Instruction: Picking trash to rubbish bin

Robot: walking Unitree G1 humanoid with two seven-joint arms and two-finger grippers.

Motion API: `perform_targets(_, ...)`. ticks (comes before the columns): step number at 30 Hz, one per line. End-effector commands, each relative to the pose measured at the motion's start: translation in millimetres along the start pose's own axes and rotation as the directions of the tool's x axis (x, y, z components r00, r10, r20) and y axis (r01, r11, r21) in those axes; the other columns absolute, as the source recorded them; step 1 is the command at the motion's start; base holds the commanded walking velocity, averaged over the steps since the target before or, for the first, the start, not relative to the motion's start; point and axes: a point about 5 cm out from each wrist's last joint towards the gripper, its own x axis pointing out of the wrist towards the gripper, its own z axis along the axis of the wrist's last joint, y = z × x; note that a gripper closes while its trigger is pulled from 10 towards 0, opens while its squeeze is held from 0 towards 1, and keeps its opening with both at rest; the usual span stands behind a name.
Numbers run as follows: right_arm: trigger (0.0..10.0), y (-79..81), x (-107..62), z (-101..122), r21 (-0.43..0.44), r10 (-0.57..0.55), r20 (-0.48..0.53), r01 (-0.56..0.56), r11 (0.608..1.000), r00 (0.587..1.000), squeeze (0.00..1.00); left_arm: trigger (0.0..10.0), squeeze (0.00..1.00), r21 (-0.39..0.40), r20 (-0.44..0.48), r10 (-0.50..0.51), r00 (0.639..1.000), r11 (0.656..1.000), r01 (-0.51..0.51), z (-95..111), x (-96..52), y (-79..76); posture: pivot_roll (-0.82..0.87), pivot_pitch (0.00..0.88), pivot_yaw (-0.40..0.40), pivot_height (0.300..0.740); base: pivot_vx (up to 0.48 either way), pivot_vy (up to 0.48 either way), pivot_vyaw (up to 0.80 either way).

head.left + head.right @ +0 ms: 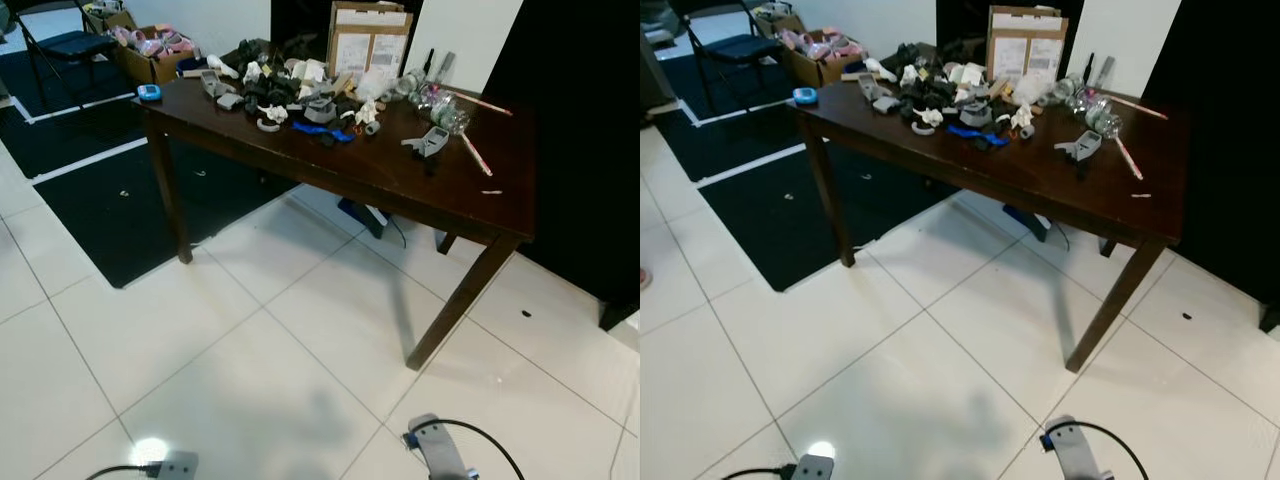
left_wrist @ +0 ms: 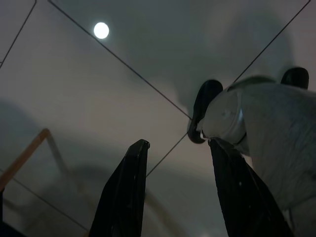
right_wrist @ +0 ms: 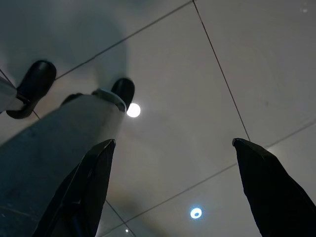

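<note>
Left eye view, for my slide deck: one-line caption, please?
Dark wooden table cluttered with small trash items, standing on white floor tiles.

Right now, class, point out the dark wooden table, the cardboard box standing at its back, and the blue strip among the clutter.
dark wooden table [image 1: 470, 190], left eye view, bare top near its right end.
cardboard box [image 1: 368, 40], left eye view, front face.
blue strip [image 1: 322, 131], left eye view, its middle.

dark brown table [image 1: 455, 190], white tiled floor [image 1: 250, 370], black mat [image 1: 110, 200]

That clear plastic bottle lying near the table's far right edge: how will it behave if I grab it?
The clear plastic bottle lies on its side on the table, so it may roll when nudged. It looks crumpled and empty, probably light and yielding.
</note>
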Motion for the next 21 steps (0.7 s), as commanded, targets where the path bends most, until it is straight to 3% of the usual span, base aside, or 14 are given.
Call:
perform_targets(1, 10.0, -4.5, -1.1, -6, -0.007, -0.012, -0.020, 0.011, 1.000, 1.000, 0.00, 10.0, 0.00, -0.013, -0.024, -0.037, 0.999, 0.999, 0.037, -6, 0.6, -15.8, 0.10, 0.067, -0.127, 0.740, 0.000, 0.000, 0.00)
perform_targets(10, 10.0, -20.0, -3.7, -6, -0.016, -0.048, -0.021, 0.048, 0.999, 0.999, 0.00, 10.0, 0.00, -0.034, -0.005, -0.051, 0.999, 0.998, 0.051, 0, 2.4, -27.1, 0.08, 0.085, -0.153, 0.740, 0.000, 0.000, 0.00)
perform_targets(15, 10.0, -21.7, -3.8, -4, 0.076, -0.074, 0.006, 0.074, 0.994, 0.997, 0.00, 10.0, 0.00, -0.002, -0.012, -0.052, 0.999, 0.999, 0.052, -2, 1.6, -20.7, 0.08, 0.089, -0.105, 0.740, 0.000, 0.000, 0.00)
perform_targets(17, 10.0, -16.6, -2.7, -1, 0.165, -0.074, 0.031, 0.068, 0.984, 0.997, 0.00, 10.0, 0.00, 0.033, -0.014, -0.050, 0.999, 0.998, 0.050, -2, 0.9, -13.0, 0.09, 0.074, -0.042, 0.740, 0.000, 0.000, 0.00)
perform_targets(19, 10.0, -14.4, -2.2, 0, 0.195, -0.075, 0.038, 0.066, 0.979, 0.997, 0.00, 10.0, 0.00, 0.046, -0.015, -0.048, 0.999, 0.998, 0.049, -2, 0.6, -9.7, 0.09, 0.074, -0.042, 0.740, 0.000, 0.000, 0.00)
perform_targets(21, 10.0, -3.7, -0.4, 2, 0.268, -0.066, 0.056, 0.048, 0.962, 0.996, 0.00, 10.0, 0.00, 0.081, -0.024, -0.029, 0.999, 0.996, 0.031, -2, -0.9, 3.8, 0.10, 0.064, 0.014, 0.740, 0.000, 0.000, 0.00)
